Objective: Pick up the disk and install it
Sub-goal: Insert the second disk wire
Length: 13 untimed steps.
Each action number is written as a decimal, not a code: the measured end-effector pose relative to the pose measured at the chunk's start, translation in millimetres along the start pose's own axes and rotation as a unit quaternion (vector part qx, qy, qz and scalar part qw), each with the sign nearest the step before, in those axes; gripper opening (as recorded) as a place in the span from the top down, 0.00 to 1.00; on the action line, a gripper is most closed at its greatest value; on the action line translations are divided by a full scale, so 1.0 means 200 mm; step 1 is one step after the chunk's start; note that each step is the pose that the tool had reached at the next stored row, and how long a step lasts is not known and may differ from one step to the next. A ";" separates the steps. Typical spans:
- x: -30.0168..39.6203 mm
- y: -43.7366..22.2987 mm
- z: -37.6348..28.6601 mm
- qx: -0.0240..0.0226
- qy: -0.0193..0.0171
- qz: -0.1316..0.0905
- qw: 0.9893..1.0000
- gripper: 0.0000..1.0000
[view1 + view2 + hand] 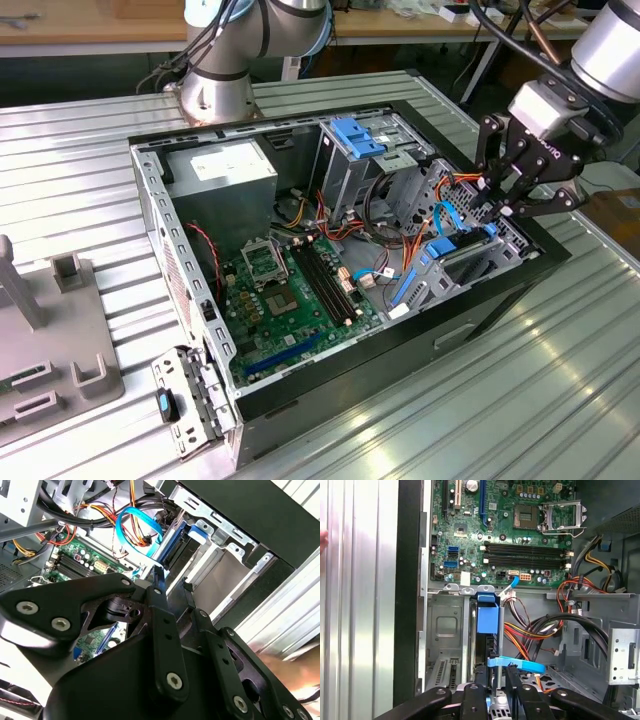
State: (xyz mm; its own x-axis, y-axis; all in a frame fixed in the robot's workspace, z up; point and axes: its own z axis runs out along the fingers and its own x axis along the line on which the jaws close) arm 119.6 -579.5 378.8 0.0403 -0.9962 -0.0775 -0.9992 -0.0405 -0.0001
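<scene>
One gripper (508, 203) hangs directly over the disk (460, 252).

Robotics lab: open computer case (400, 352) on ribbed metal bench (80, 170).

I see the disk (462, 255) on edge, dark between blue rails. It sits at three o'clock in the exterior view.
</scene>
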 end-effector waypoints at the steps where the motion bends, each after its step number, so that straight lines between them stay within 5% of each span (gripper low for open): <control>1: 0.000 0.000 -0.001 0.000 0.000 0.000 1.000 0.70; 6: 0.000 -0.002 -0.003 0.000 0.000 -0.004 1.000 0.70; 8: 0.000 -0.011 -0.003 -0.003 0.000 -0.036 0.999 0.70; 11: 0.001 -0.023 -0.002 -0.006 0.000 -0.074 0.997 0.70; 13: 0.001 -0.024 -0.002 -0.009 0.000 -0.118 0.993 0.70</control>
State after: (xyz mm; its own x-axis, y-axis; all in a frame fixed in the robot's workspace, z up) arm 124.5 -579.5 379.1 0.2741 -0.9586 -0.0773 -0.9615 -0.2749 0.0000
